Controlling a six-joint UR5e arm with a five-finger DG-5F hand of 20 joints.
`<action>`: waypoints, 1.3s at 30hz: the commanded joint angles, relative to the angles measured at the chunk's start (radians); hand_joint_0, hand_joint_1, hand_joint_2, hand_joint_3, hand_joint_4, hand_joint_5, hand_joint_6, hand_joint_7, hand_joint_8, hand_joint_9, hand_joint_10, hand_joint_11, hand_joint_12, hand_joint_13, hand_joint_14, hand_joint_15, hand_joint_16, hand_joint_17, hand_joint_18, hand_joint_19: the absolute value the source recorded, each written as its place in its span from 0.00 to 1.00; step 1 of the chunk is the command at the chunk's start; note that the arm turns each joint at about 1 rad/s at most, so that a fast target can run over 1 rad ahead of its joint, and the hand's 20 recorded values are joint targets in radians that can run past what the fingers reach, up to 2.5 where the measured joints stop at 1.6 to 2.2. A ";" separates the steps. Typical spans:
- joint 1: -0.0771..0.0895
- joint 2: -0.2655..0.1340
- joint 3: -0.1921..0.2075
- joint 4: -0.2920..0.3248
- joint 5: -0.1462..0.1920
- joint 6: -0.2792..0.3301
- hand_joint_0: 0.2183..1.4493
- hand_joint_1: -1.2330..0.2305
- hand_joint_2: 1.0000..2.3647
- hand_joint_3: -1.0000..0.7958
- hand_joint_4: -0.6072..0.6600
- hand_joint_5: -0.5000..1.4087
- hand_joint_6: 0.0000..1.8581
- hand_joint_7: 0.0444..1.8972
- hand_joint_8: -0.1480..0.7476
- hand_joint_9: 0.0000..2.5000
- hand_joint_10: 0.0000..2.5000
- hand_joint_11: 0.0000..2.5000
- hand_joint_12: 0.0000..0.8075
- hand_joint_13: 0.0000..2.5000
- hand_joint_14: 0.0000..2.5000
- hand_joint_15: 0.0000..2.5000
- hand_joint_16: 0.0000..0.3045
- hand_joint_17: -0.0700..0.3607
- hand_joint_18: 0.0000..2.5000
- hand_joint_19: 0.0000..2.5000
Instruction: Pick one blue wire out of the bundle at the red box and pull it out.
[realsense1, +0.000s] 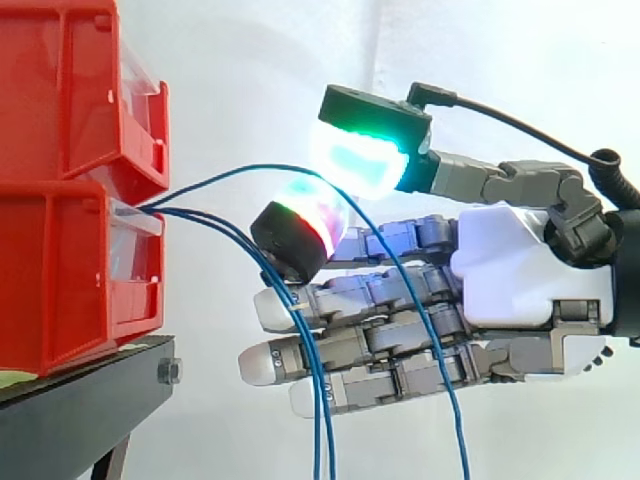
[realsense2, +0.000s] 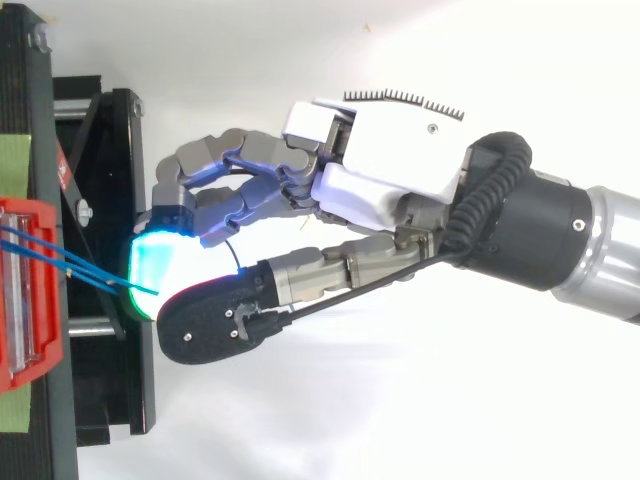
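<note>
Two red bins sit stacked at the left on a black stand. Hand comes in from the right, palm about level with the lower bin, fingertips near it but apart. Thumb pad, glowing green-cyan, and one curled finger's pad, glowing red-green, close together on one blue wire. That wire arcs from the lower bin's front opening up to the pads, then drops down across the hand. Remaining fingers lie fairly straight, pointing toward the bins. Two other blue wires leave the same opening and hang down across those straight fingers.
</note>
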 joint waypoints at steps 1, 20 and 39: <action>0.000 0.000 0.000 0.001 -0.001 -0.008 0.29 0.41 0.01 0.51 0.62 0.20 0.41 0.58 0.49 0.38 0.01 0.21 0.49 0.18 0.00 0.09 0.20 0.49 0.12 0.15; 0.000 0.000 0.000 0.004 -0.002 -0.014 0.31 0.41 0.01 0.50 0.67 0.22 0.34 0.67 0.47 0.40 0.01 0.21 0.47 0.19 0.00 0.09 0.20 0.47 0.14 0.15; 0.002 0.000 0.000 0.004 -0.004 -0.015 0.29 0.39 0.01 0.51 0.73 0.22 0.34 0.67 0.46 0.39 0.01 0.19 0.48 0.19 0.00 0.09 0.20 0.48 0.14 0.15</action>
